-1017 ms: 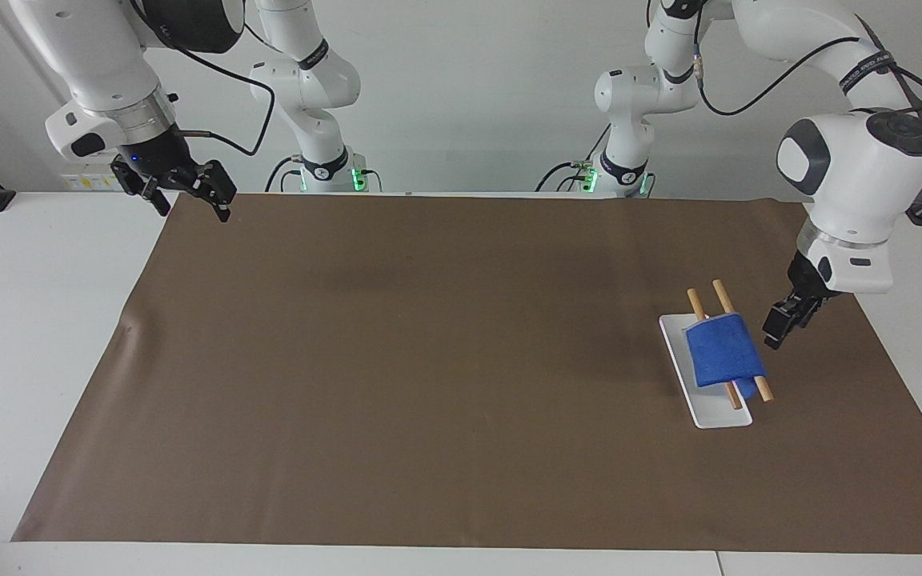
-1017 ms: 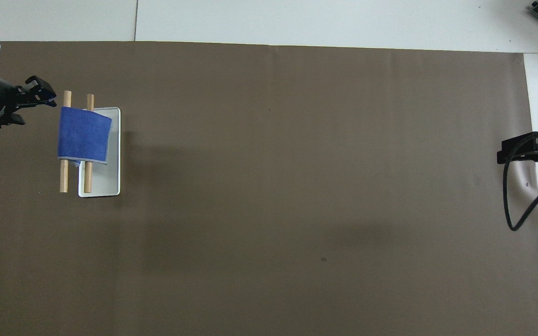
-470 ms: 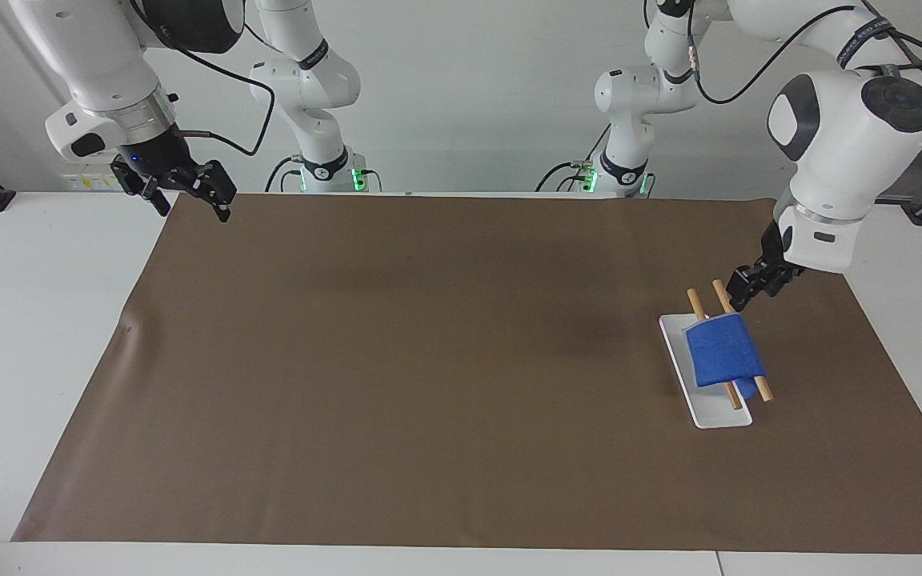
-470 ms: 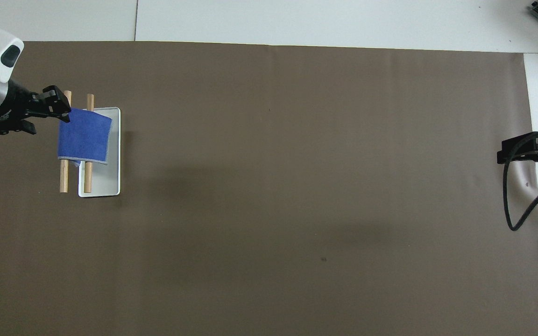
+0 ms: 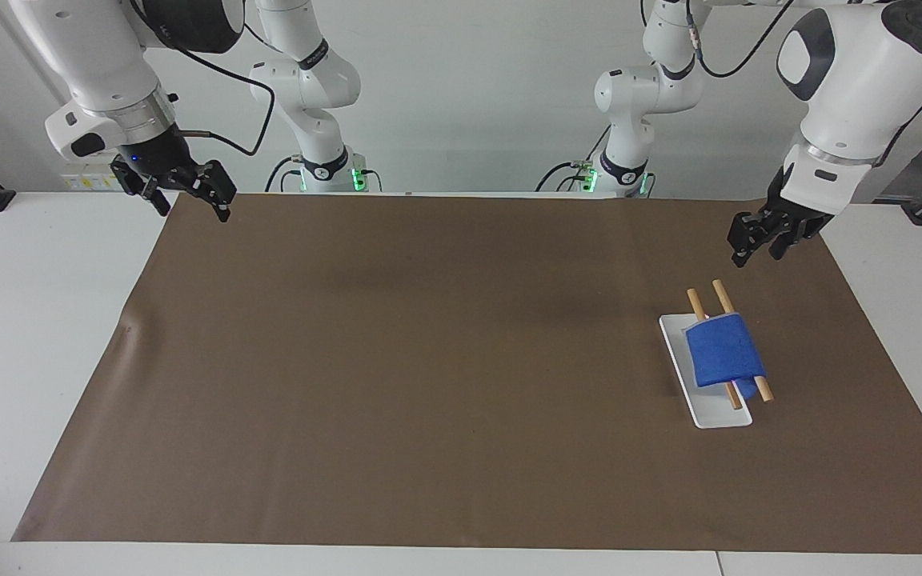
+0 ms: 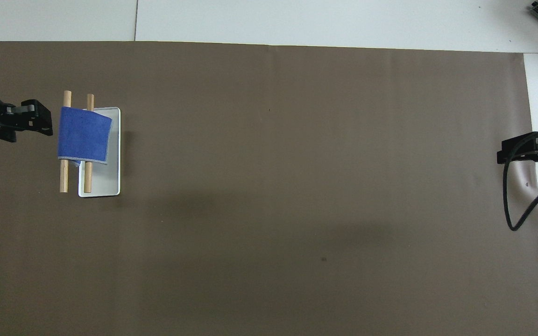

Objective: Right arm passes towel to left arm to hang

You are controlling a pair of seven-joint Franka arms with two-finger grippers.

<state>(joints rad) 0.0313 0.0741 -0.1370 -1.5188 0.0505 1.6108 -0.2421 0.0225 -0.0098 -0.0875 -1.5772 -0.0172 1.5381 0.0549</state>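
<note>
1. Already the small bright-blue cloth towel (image 5: 723, 350) is draped over the two wooden rods of the white tray-like rack (image 5: 681, 364), near the bench corner at the left arm's end; hanging looks done.
2. Left tool (image 5: 759, 238) hangs empty over the brown mat, clear of the towel; whether its tips are spread I cannot tell.
3. Right tool (image 5: 187, 190), spread and empty, waits over the mat's opposite corner.
4. Only retreat seems left.
5. Overhead, both arms are cut off; the towel's hanging end is partly hidden.
</note>
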